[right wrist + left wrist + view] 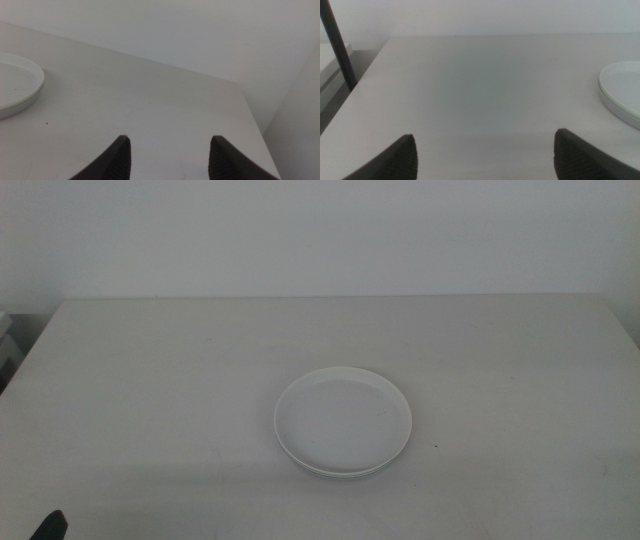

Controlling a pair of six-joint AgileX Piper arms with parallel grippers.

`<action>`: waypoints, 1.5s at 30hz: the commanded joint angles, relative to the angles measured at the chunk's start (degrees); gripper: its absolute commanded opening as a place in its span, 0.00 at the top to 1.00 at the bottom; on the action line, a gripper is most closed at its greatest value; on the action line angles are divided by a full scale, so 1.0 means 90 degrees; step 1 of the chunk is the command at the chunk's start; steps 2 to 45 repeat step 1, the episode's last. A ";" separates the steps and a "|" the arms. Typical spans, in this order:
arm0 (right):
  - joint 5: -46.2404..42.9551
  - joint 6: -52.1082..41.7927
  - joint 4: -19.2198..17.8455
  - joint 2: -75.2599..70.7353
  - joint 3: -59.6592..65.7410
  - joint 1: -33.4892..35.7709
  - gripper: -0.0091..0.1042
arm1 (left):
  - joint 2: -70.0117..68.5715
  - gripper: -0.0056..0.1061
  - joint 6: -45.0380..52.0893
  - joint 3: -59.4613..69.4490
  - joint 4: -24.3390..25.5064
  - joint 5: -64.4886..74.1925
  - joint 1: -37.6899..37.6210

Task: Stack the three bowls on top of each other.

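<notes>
The left gripper (485,155) waits low at the near left of the table, its two dark jaws spread wide with nothing between them. The right gripper (168,157) waits at the near right, jaws also apart and empty, a somewhat narrower gap. Between the two, a little right of centre on the pale grey matte table (150,380), sits a single stack of shallow round dishes (343,421): a white one on top, with thin rims showing beneath its near edge. No other dish lies loose, so the stacking looks finished, though the lower dishes cannot be counted for certain.
</notes>
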 commanded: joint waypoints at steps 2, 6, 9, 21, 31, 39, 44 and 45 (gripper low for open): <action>-0.0517 -0.0027 0.0021 -0.0174 -0.0032 -0.0039 0.56 | -0.0085 0.01 -0.0054 -0.0029 -0.0010 -0.0442 0.0011; -0.0517 -0.0027 0.0021 -0.0174 -0.0032 -0.0039 0.56 | -0.0085 0.01 -0.0054 -0.0029 -0.0010 -0.0442 0.0011; -0.0517 -0.0027 0.0021 -0.0174 -0.0032 -0.0039 0.56 | -0.0085 0.01 -0.0054 -0.0029 -0.0010 -0.0442 0.0011; -0.0517 -0.0027 0.0021 -0.0174 -0.0032 -0.0039 0.56 | -0.0085 0.01 -0.0054 -0.0029 -0.0010 -0.0442 0.0011; -0.0517 -0.0027 0.0021 -0.0174 -0.0032 -0.0039 0.56 | -0.0085 0.01 -0.0054 -0.0029 -0.0010 -0.0442 0.0011; -0.0517 -0.0027 0.0021 -0.0174 -0.0032 -0.0039 0.56 | -0.0085 0.01 -0.0054 -0.0029 -0.0010 -0.0442 0.0011; -0.0517 -0.0027 0.0021 -0.0174 -0.0032 -0.0039 0.56 | -0.0085 0.01 -0.0054 -0.0029 -0.0010 -0.0442 0.0011; -0.0517 -0.0027 0.0021 -0.0174 -0.0032 -0.0039 0.56 | -0.0085 0.01 -0.0054 -0.0029 -0.0010 -0.0442 0.0011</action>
